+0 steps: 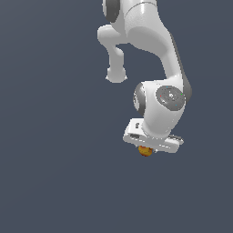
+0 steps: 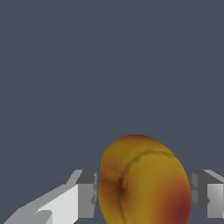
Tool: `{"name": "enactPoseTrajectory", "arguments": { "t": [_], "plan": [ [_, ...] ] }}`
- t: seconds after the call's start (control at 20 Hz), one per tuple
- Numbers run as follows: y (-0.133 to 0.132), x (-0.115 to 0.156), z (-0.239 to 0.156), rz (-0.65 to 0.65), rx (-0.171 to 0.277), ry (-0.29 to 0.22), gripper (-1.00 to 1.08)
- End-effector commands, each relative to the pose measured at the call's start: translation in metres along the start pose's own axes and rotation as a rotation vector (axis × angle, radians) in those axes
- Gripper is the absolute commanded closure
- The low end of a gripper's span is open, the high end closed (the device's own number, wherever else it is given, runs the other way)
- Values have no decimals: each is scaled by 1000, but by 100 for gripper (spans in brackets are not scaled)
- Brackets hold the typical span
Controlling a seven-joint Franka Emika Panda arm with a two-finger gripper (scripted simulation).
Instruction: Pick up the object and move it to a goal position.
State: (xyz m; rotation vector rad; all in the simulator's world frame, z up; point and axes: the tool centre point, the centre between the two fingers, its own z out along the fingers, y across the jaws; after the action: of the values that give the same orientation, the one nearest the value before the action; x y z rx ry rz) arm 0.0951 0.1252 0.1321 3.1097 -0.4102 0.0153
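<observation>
Gripper (image 2: 142, 192) straddles the object (image 2: 144, 183), its fingers (image 2: 87, 192) close on both sides, though I cannot tell whether they clamp it; judging by this, grasping is underway, next calling for a firm squeeze, then carrying goalward.

No readable text, no labels, no brands, no numbers in either view

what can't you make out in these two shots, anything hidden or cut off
- Exterior view: the gripper fingers are hidden behind the hand, and the fruit is mostly covered, so grip contact is unreadable.
- Wrist view: the fruit's underside and the fingers are cut off by the frame edge.
- Neither view shows a goal marker.
</observation>
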Motion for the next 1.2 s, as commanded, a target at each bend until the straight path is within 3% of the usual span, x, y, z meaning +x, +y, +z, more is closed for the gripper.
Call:
{"name": "enactPoseTrajectory", "arguments": {
  "t": [0.0,0.75,1.15],
  "plan": [
    [-15,-7,-26,-1,1,0,108],
    [-97,-40,-162,-7,2,-7,108],
    [-122,-48,-201,-10,3,-9,108]
  ]
}}
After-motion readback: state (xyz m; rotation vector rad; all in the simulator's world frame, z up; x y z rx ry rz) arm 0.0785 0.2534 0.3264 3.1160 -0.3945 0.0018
